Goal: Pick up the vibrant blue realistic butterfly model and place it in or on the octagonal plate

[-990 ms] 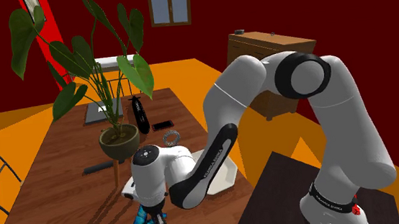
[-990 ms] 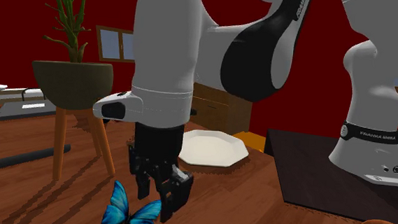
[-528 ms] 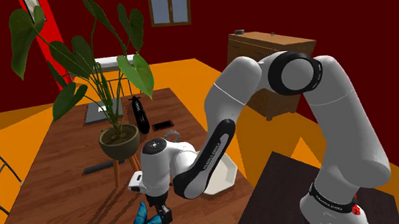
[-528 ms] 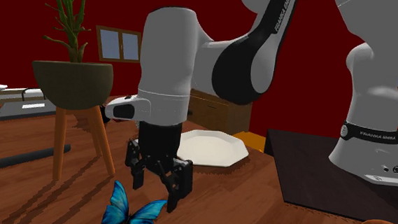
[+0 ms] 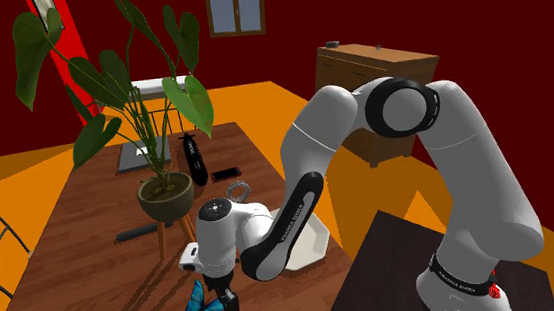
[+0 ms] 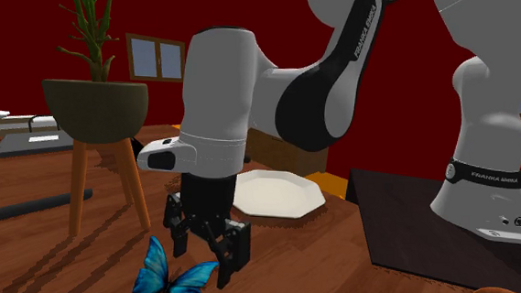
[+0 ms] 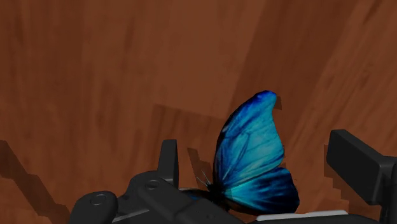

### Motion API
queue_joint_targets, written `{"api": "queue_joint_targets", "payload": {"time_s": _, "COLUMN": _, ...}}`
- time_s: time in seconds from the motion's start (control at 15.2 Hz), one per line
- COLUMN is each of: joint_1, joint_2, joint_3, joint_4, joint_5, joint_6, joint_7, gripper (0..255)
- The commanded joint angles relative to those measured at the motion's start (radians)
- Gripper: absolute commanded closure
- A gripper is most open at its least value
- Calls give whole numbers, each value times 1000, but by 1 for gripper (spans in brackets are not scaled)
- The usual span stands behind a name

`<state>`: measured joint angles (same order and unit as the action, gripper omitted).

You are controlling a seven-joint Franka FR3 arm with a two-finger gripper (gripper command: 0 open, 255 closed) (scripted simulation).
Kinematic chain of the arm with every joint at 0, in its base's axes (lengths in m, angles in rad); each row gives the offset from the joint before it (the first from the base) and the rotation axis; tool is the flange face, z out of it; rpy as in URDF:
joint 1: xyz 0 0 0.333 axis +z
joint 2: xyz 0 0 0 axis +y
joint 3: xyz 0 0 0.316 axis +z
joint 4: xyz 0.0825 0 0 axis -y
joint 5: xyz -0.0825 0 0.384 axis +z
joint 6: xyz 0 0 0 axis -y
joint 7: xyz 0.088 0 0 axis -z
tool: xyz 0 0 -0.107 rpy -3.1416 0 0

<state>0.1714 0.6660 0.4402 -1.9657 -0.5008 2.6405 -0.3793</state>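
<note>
A vivid blue butterfly point(image 5: 202, 307) stands with its wings raised on the wooden table, near the front edge in the shoulder view. My black gripper point(image 5: 218, 294) hangs just over it, open. In the second exterior view the gripper point(image 6: 203, 255) sits slightly above and to the right of the butterfly point(image 6: 171, 279). In the wrist view a blue wing point(image 7: 253, 159) rises between the spread fingers point(image 7: 168, 159), touching neither. The white octagonal plate point(image 6: 284, 195) lies on the table just behind the hand, partly hidden by the forearm in the shoulder view point(image 5: 312, 243).
A potted plant point(image 5: 165, 195) on a wooden stand rises close beside the hand. A dark rod point(image 5: 136, 232), a phone point(image 5: 226, 174), a ring point(image 5: 237, 190) and a black oblong object point(image 5: 194, 158) lie farther back. The black-topped stand point(image 5: 393, 272) is at lower right.
The fingers have spread apart from a narrower gap. The hand has shifted a little toward the plate. The butterfly has not moved.
</note>
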Motion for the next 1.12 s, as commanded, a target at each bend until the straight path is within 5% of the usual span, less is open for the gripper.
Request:
{"api": "queue_joint_targets", "payload": {"time_s": 0.0, "joint_1": 0, "joint_2": 0, "joint_3": 0, "joint_4": 0, "joint_5": 0, "joint_6": 0, "joint_7": 0, "gripper": 0}}
{"api": "queue_joint_targets", "payload": {"time_s": 0.07, "joint_1": 0, "joint_2": 0, "joint_3": 0, "joint_4": 0, "joint_5": 0, "joint_6": 0, "joint_7": 0, "gripper": 0}}
{"api": "queue_joint_targets", "payload": {"time_s": 0.13, "joint_1": 0, "joint_2": 0, "joint_3": 0, "joint_4": 0, "joint_5": 0, "joint_6": 0, "joint_7": 0, "gripper": 255}}
{"api": "queue_joint_targets", "payload": {"time_s": 1.06, "joint_1": -27, "joint_2": -54, "joint_3": 35, "joint_4": -14, "joint_5": 33, "joint_6": -40, "joint_7": -22, "gripper": 255}}
